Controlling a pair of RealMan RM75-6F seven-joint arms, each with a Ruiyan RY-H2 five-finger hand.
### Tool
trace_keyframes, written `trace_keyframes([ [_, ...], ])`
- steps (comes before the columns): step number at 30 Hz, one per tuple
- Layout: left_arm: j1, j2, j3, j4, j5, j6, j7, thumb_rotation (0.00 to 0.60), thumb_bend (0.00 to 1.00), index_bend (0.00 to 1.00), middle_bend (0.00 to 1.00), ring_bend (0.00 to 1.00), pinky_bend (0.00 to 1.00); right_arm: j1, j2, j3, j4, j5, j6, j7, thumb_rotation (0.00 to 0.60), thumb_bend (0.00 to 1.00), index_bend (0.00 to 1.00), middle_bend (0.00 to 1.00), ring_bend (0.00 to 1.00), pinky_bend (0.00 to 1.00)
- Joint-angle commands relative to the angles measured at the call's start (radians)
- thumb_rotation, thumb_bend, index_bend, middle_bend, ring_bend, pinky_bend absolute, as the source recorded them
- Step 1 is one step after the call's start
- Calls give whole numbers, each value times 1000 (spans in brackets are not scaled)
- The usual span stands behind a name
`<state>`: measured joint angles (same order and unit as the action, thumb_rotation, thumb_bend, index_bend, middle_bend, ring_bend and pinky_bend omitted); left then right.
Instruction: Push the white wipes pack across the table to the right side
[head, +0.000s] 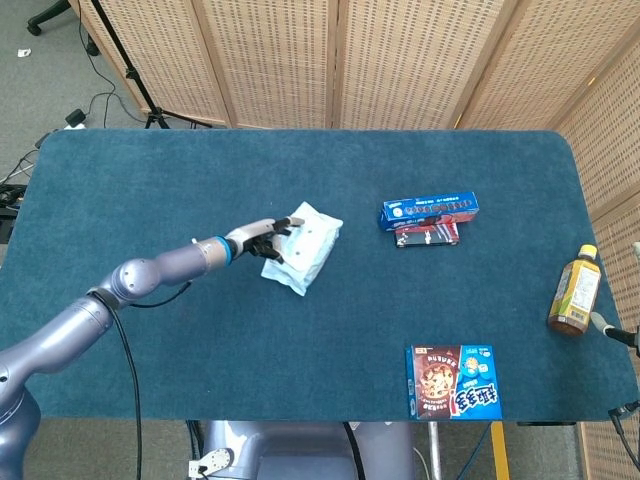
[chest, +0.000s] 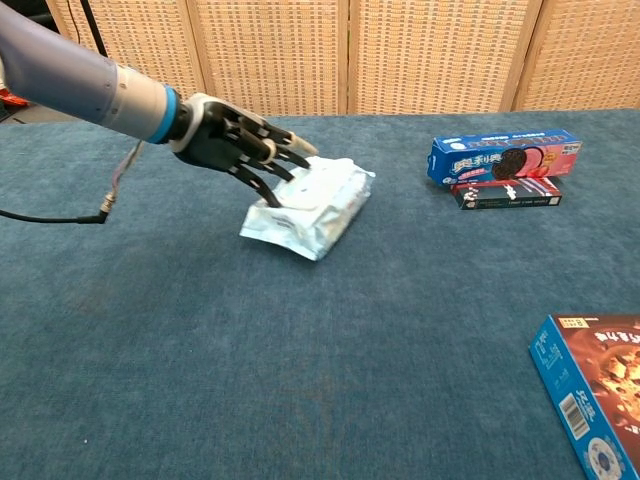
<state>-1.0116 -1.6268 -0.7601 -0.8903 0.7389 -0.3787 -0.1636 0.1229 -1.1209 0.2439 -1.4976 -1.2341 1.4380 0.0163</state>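
The white wipes pack (head: 304, 247) (chest: 312, 206) lies flat near the middle of the blue table, turned at an angle. My left hand (head: 262, 238) (chest: 243, 150) is at its left side, fingers spread and pointing right, with the fingertips touching the pack's left edge and top. The hand holds nothing. My right hand is out of the chest view; its fingers show at the right edge of the head view.
A blue cookie box (head: 428, 209) (chest: 505, 154) lies on a dark red box (head: 427, 233) (chest: 506, 192) right of the pack. A chocolate snack box (head: 452, 381) (chest: 595, 390) lies near the front right. A tea bottle (head: 574, 291) lies at the right edge.
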Motion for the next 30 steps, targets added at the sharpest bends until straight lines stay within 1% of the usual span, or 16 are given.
trace_keyframes([
  [1,-17,-9,26,-51,-4,16,-29,600,1000,15,74,77,345,0,0,0,-1,-1,0,0,600,0,0,0,0,0],
  [4,-23,-12,45,-92,-9,11,-49,600,1000,15,74,77,345,0,0,0,0,1,0,-1,600,0,0,0,0,0],
  [10,-16,6,53,-157,-6,41,-57,600,1000,15,74,77,345,-2,1,2,2,-1,5,7,600,0,0,0,0,0],
  [14,-4,22,48,-178,-11,51,-64,600,1000,16,74,78,345,-2,2,1,0,-3,4,8,600,0,0,0,0,0],
  [17,32,47,23,-216,-17,64,-54,600,1000,16,56,61,336,-3,3,0,0,-4,4,8,600,0,0,0,0,0],
  [18,56,60,5,-237,-17,74,-38,600,1000,12,34,38,292,-3,3,-1,0,-5,4,8,600,0,0,0,0,0],
  [19,72,68,-7,-252,-15,79,-26,600,996,7,12,15,214,-2,2,-1,0,-5,4,8,600,0,0,0,0,0],
  [20,104,85,-28,-280,-8,94,1,600,966,4,1,3,145,-2,2,-2,0,-6,4,6,600,0,0,0,0,0],
  [21,127,98,-44,-300,-1,102,21,600,869,0,0,0,61,-2,1,-2,-1,-8,5,4,600,0,0,0,0,0],
  [22,148,114,-58,-318,7,106,41,600,719,0,0,0,13,-1,1,-3,-2,-9,5,3,600,0,0,0,0,0],
  [23,180,137,-83,-342,22,125,72,600,599,0,0,0,0,-1,1,-5,-4,-14,7,0,600,0,0,0,0,0],
  [25,227,156,-116,-382,41,171,109,600,290,0,0,0,0,-2,0,-7,-6,-19,11,-4,600,0,0,0,0,0],
  [27,279,173,-150,-427,65,224,145,600,91,0,0,0,0,-2,-1,-8,-8,-25,17,-8,600,0,0,0,0,0],
  [28,310,184,-169,-454,84,260,166,600,25,0,0,0,0,-2,-2,-8,-10,-28,22,-8,600,0,0,0,0,0],
  [30,387,205,-205,-516,154,368,225,600,0,0,0,0,0,-3,-2,-9,-16,-38,30,-11,600,0,0,0,0,0],
])
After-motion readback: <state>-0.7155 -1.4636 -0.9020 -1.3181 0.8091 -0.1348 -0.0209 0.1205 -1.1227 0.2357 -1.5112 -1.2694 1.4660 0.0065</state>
